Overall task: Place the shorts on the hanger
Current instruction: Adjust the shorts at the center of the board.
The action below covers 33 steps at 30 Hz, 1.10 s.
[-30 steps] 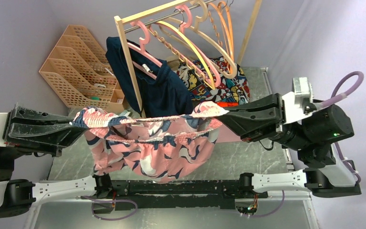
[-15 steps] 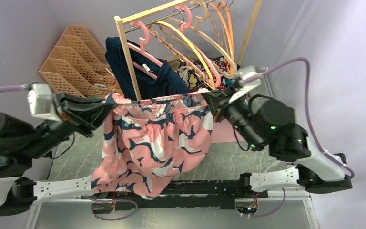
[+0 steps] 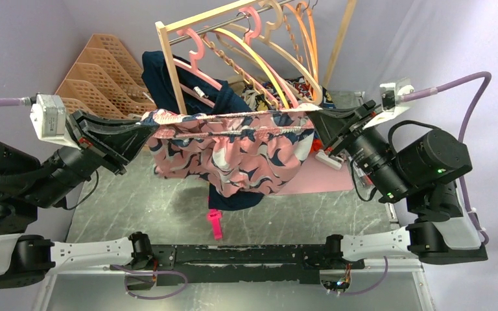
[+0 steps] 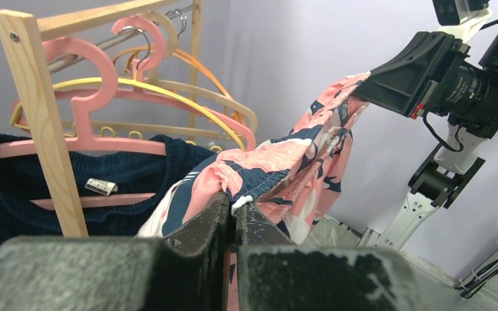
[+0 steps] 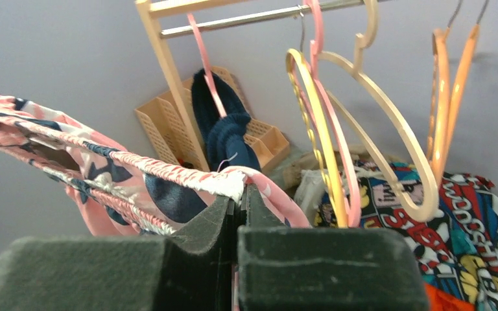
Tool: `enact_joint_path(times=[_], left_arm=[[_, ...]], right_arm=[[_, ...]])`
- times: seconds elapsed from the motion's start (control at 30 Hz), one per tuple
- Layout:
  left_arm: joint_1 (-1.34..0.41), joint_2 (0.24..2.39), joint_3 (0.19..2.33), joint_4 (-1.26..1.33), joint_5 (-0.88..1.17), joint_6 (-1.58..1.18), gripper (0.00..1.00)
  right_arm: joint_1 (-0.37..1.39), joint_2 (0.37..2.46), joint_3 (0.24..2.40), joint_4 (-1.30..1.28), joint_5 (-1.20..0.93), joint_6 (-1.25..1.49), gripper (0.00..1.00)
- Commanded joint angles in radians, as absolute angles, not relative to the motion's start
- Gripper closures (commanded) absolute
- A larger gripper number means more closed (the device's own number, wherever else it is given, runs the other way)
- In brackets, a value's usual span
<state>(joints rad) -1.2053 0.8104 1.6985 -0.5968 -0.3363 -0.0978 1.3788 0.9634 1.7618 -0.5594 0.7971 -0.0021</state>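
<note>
While both arms were lifted above the table (image 3: 136,207), the shorts (image 3: 233,152) hung stretched between them by the elastic waistband, the legs drooping free in the air and no part of the cloth resting on the tabletop. The left gripper (image 3: 149,126) had its jaws pressed together on the left end of the waistband; its wrist view showed a fold of pink and navy fabric pinched right at the fingertips (image 4: 224,201), with no gap visible between the pads. The right gripper (image 3: 314,120) was closed just as tightly on the opposite end, the gathered band emerging from between its fingertips (image 5: 224,207) and running off to the left. The waistband lay taut and roughly level just in front of the wooden rack (image 3: 172,65), crossing its near post. The hanger (image 3: 269,71) hung on the rack's rail among pink and beige hangers, above and behind the shorts; in the right wrist view it stood just to the right of the pinched fabric, and whether they touched I could not tell. A navy garment (image 3: 168,84) hung from a pink hanger behind the left end of the waistband.
</note>
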Motion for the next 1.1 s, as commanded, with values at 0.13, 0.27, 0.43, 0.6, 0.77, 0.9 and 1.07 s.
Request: enact_joint_path(times=[0.13, 0.27, 0.43, 0.6, 0.77, 0.9, 1.07], left_arm=[[-1.200, 0.764, 1.721, -0.484, -0.397, -0.061, 0.93], [-1.200, 0.640, 1.451, -0.474, -0.425, -0.127, 0.93], [-1.200, 0.467, 1.089, -0.510, -0.446, -0.314, 0.93], [-1.200, 0.309, 0.759, -0.463, -0.380, -0.532, 0.93], [-1.200, 0.255, 0.598, -0.457, -0.315, -0.725, 0.93], [-1.200, 0.305, 0.551, -0.525, -0.303, -0.876, 0.93], [-1.200, 0.429, 0.517, -0.583, -0.288, -1.010, 0.89]], right_arm=[[1.374, 0.932, 1.796, -0.553, 0.686, 0.005, 1.00], [1.374, 0.807, 1.444, -0.480, 0.690, 0.077, 1.00], [1.374, 0.659, 1.092, -0.452, 0.699, 0.245, 1.00], [1.374, 0.582, 0.866, -0.426, 0.640, 0.391, 1.00], [1.373, 0.594, 0.762, -0.451, 0.530, 0.497, 1.00], [1.374, 0.623, 0.694, -0.459, 0.442, 0.590, 1.00], [1.374, 0.629, 0.614, -0.503, 0.445, 0.760, 1.00]])
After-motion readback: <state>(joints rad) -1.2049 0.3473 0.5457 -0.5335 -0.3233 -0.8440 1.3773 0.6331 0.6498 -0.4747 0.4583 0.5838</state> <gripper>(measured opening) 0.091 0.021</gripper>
